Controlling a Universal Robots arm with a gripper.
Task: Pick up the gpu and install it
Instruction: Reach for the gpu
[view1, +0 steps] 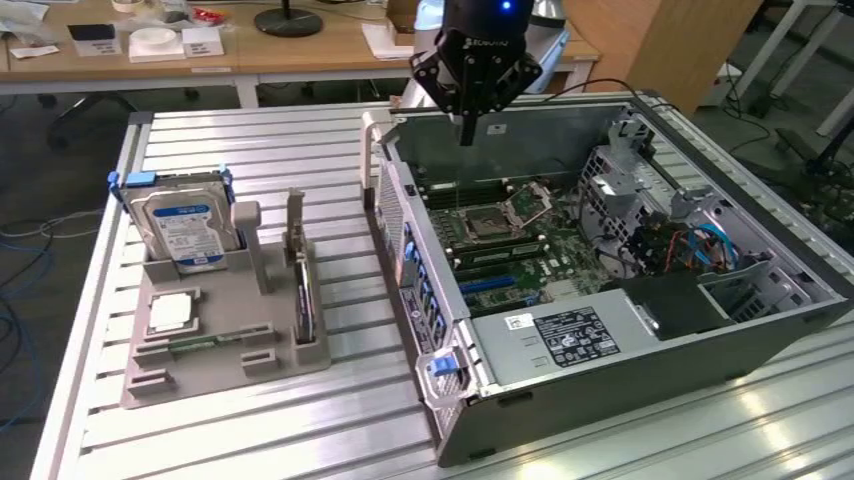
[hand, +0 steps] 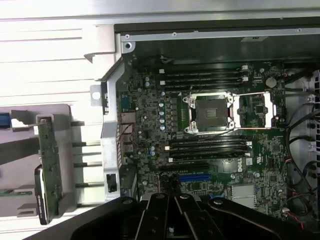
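A slatted metal table (view1: 267, 420) fills the room's near side. On it, toward the exterior view's left, lies a grey holder tray (view1: 227, 375). A small green memory stick (view1: 194, 345) rests along the tray's near part, and a square processor chip (view1: 174, 313) lies flat just behind it. The gpu (view1: 307, 300), a thin dark card, stands on its long edge in a slot on the side of the tray nearest the computer, untouched. A silver hard drive (view1: 187, 230) with a blue and white label stands upright at the tray's far end. Just beside the tray, toward the exterior view's right, an open computer case (view1: 641, 400) lies on its side. Inside it are a power supply (view1: 574, 335) at the near end, then a green motherboard (view1: 534, 270) with an empty processor socket (view1: 487, 220). Above the far end of the case hangs the robot's black gripper (view1: 467, 135), pointing down, its fingers drawn together into one narrow tip with nothing between them, well apart from the card. Behind stand wooden desks (view1: 267, 55) with scattered small items.
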